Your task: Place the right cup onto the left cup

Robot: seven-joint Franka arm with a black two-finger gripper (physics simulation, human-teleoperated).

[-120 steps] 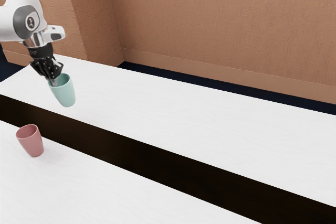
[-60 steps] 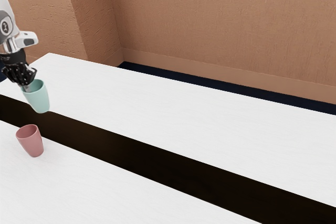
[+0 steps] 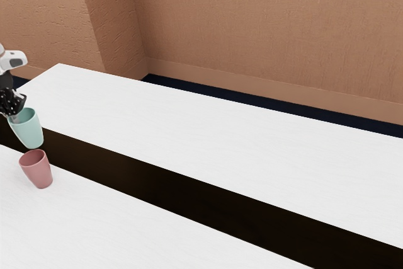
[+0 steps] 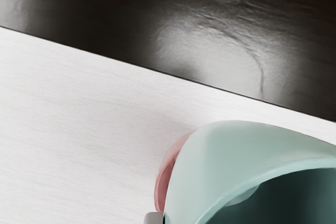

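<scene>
A rough-plastered, orange-brown wall (image 3: 264, 29) stands behind, its corner jutting forward at the exterior view's left, above a smooth tan skirting board (image 3: 252, 86). Dark navy floor (image 3: 252, 101) borders the far edge of the white, faintly grained tabletop (image 3: 220, 137), whose lengthwise dark-brown band (image 3: 189, 187) catches pale, glossy light.

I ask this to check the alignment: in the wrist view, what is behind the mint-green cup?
Behind the mint-green cup, a sliver of the pink cup and the white tabletop show; the rest of the pink cup is covered.
</scene>
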